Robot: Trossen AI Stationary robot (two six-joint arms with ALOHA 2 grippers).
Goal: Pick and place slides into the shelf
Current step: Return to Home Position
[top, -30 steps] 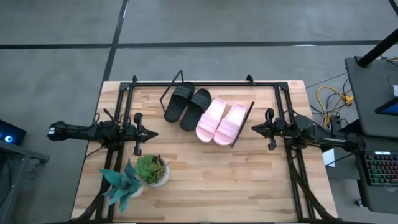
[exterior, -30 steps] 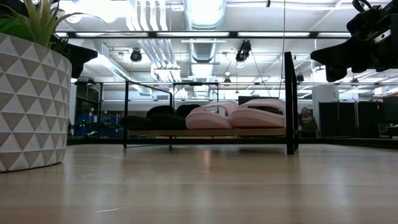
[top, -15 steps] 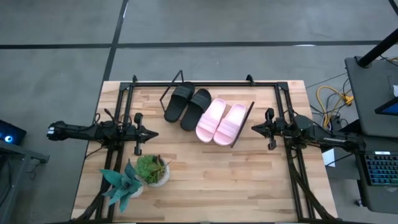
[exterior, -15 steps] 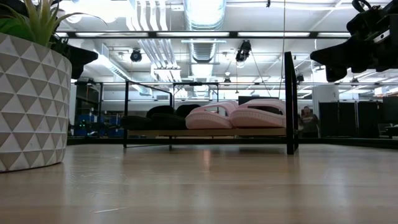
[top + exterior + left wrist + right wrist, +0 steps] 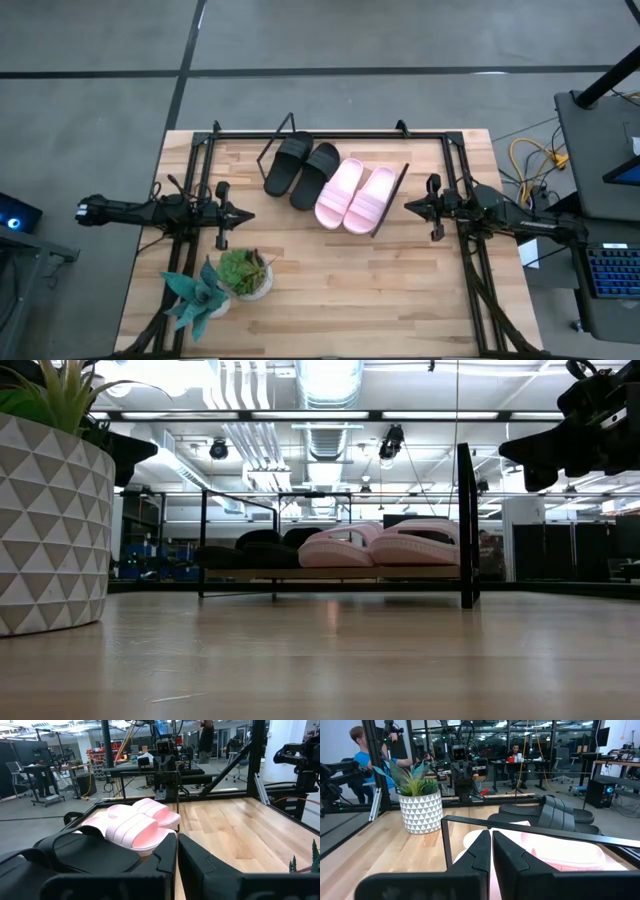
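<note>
All four slides [image 5: 340, 192] rest on the shelf [image 5: 340, 573]; left gripper [image 5: 243, 215] and right gripper [image 5: 408, 205] flank it, both closed narrow.

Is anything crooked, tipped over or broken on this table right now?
Nothing is spilled or broken. The only oddity: the shelf sits at a slant to the table's edges, so the black slides and pink slides on it point diagonally, though they lie neatly side by side. The potted plants stand upright.
</note>
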